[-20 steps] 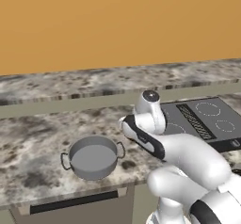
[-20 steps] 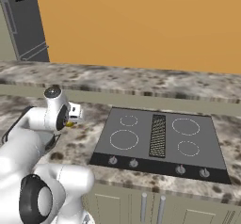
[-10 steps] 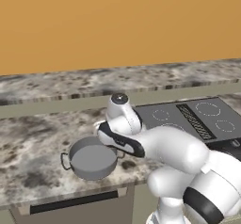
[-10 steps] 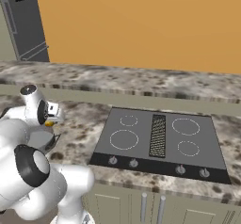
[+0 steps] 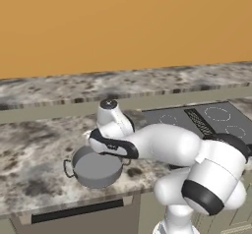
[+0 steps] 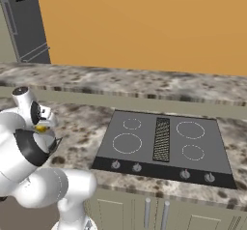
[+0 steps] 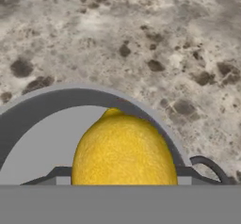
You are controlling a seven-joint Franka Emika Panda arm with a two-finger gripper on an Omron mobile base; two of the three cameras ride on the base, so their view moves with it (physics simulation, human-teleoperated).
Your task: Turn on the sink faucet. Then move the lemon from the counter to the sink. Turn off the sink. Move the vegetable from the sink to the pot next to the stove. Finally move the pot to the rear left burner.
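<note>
Lemon (image 7: 124, 150) above pot (image 7: 56, 100) rim

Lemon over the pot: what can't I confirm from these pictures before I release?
- Lemon's height above the pot floor: left base view, arm covers the fruit.
- Pot in right base view: hidden behind the arm; a yellow sliver shows at the gripper.
- Sink, faucet: outside all views.

The speckled counter (image 5: 34, 144) carries the pot (image 5: 96, 169) beside the stove (image 6: 164, 142).
</note>
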